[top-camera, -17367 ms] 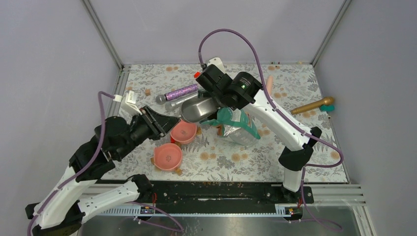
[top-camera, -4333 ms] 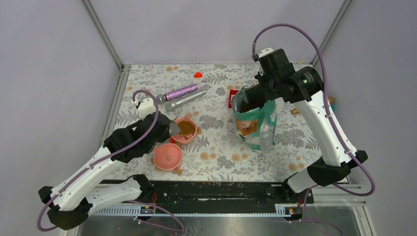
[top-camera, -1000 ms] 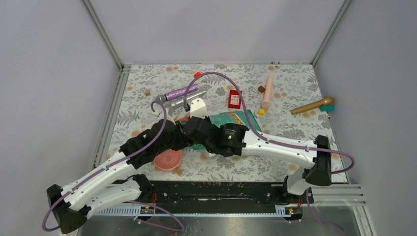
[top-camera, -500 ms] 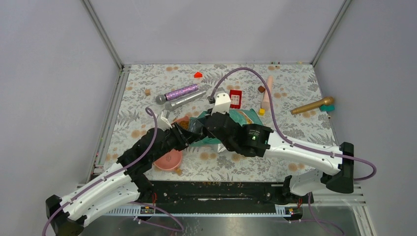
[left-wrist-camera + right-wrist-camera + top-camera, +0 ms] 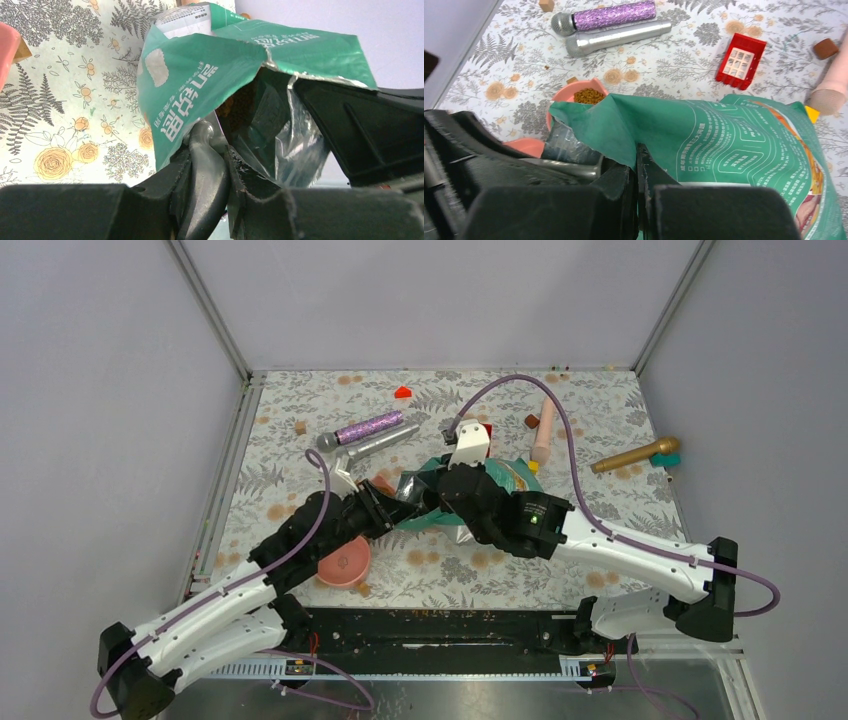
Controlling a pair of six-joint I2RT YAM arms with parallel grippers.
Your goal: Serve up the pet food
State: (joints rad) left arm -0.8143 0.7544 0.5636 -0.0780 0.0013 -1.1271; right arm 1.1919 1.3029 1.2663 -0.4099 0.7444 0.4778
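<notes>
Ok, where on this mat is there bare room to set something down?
Bare mat: right of the pouch, below the gold microphone; the near strip between the empty pink bowl and the right arm. Crowded at centre, where the left gripper with its scoop and the right gripper pinching the pouch meet beside the filled bowl.

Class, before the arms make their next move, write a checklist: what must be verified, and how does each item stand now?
1. Right claw shut on the pouch edge: ok.
2. Left claw grips the scoop: ok.
3. Pouch mouth open toward the scoop: ok.
4. Far bowl holds kibble: ok.
5. Near bowl filled: not ok, its visible part is bare.
6. Scoop loaded: cannot tell, its cup is hidden.
</notes>
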